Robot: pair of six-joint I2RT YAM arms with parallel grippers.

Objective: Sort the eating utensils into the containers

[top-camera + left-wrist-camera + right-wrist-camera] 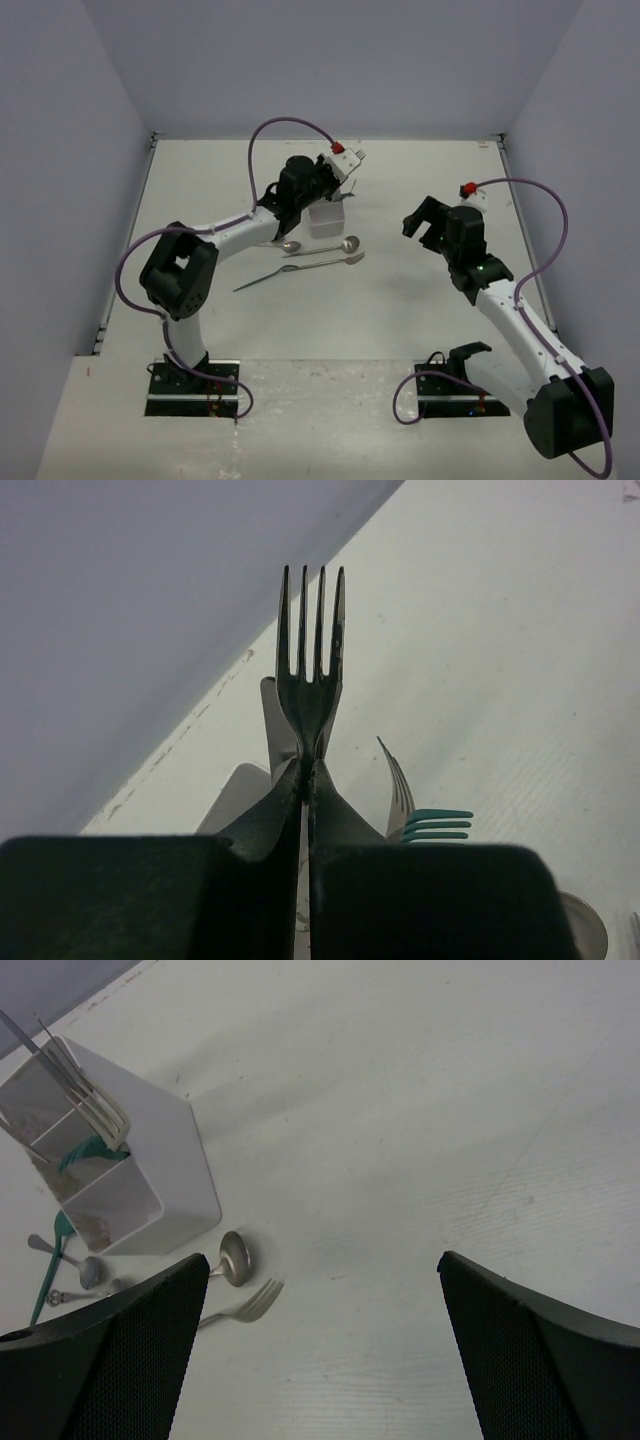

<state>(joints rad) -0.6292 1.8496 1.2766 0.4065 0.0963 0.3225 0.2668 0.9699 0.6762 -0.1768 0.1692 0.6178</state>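
White box point(170, 1160); teal fork point(92, 1150); silver fork point(310, 680); silver spoon point(233, 1257); off-white desk point(400, 1110); black, fine-meshed right claw point(322, 1265); purple cables point(290, 125) on white-and-black arms point(240, 230).

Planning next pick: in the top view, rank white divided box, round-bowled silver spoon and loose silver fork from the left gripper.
1. White divided box, under the left gripper.
2. Round-bowled silver spoon, just on the box's near side.
3. Loose silver fork, nearer the bases.
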